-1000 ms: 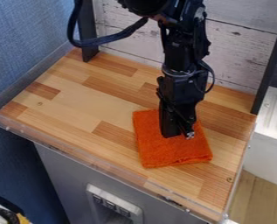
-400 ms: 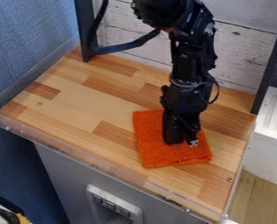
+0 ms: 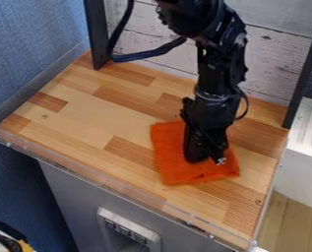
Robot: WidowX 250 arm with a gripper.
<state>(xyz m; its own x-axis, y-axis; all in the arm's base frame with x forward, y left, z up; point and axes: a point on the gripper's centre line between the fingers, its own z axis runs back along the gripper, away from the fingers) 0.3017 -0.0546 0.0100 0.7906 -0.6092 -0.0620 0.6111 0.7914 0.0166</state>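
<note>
Black fingers (image 3: pixel 195 150) press into a creased orange cloth (image 3: pixel 169 151) on a wooden table (image 3: pixel 86 118); we cannot tell whether they stand apart or together.

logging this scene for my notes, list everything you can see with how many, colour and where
cloth: one, orange, on the right part of the tabletop, under the gripper, its near edge rumpled
tabletop: one, light and darker brown wood blocks, across the middle
clear edging strip: one, transparent, along the tabletop's front
posts: two, black, at the tabletop's back left and back right
plank wall: one, whitish, behind the tabletop
textured wall: one, blue, left
switch panel: one, pale grey, below the tabletop's front
robot arm: one, black, from the top edge
gripper: one, black, at the cloth
</note>
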